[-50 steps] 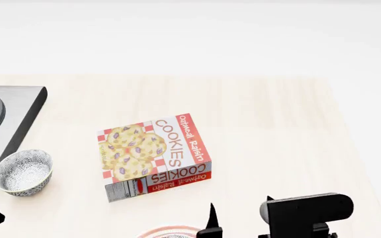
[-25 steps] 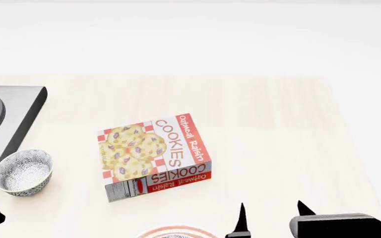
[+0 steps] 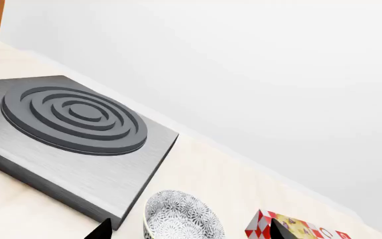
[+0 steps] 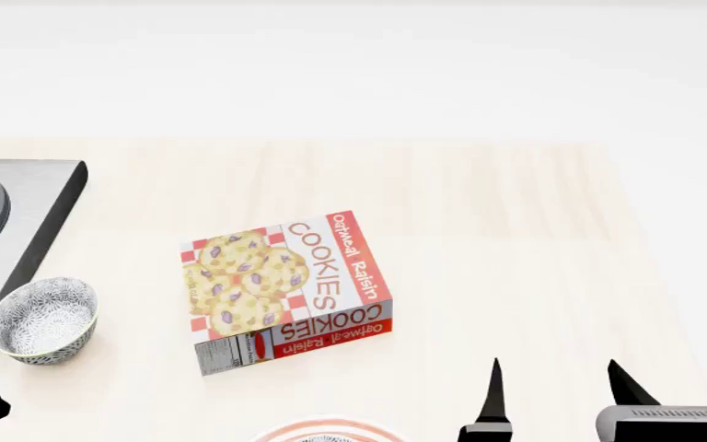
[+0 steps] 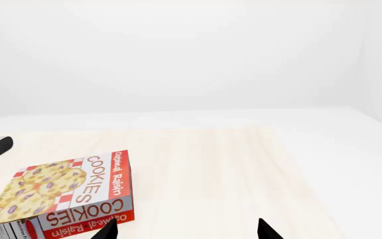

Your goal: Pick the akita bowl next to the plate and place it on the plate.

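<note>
Where visible, akita bowl [image 4: 41, 320] looks grey-speckled, white inside.

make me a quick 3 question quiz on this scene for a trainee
1. True or false: the right gripper is holding a bowl.
2. What lies between the bowl and the right gripper in the head view? A) a cup B) the cookie box C) a pan
3. Fill in: the bowl sits on the table right beside the ____.

Key:
1. False; its jaws are apart and empty.
2. B
3. Stove. Only a sliver of the plate shows at the head view's bottom edge.
</note>
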Robot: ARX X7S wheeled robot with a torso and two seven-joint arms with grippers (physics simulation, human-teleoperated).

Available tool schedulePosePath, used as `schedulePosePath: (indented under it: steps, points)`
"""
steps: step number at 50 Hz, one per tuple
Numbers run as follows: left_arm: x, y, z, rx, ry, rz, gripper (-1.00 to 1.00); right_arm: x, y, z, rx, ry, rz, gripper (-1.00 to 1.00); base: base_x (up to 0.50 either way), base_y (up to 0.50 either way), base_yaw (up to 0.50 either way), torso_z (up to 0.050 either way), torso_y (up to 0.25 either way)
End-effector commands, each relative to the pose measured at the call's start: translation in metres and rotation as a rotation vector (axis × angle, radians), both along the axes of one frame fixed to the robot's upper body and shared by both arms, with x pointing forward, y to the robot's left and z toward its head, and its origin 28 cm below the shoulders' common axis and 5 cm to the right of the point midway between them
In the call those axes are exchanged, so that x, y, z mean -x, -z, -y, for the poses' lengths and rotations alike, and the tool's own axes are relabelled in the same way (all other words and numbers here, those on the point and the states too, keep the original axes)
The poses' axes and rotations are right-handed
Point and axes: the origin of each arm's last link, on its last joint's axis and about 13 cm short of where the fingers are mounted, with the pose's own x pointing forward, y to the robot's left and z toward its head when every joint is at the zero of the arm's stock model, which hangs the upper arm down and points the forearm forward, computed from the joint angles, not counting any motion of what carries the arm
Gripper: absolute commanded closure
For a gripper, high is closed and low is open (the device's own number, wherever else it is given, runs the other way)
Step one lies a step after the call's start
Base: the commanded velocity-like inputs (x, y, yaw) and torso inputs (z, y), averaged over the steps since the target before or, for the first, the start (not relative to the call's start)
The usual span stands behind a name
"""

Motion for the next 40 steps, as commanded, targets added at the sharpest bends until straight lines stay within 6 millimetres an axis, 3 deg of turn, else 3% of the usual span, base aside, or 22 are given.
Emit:
schedulePosePath:
  steps: [1,15,40]
  points:
    - [0.003,-0.006,0.001,-0.002,0.009,0.017,-1.00,0.008,-0.011,0.003,0.000,0.027,0.030,-1.00,0.00,0.00,0.00,0.000,0.000]
    - [0.006,-0.018,0.002,0.002,0.011,0.044,-1.00,0.018,-0.025,0.006,0.018,0.051,0.069,-1.00,0.00,0.00,0.00,0.000,0.000]
    - [0.008,-0.020,0.003,-0.008,0.026,0.060,-1.00,0.034,-0.055,0.001,0.066,0.071,0.159,-1.00,0.00,0.00,0.00,0.000,0.000]
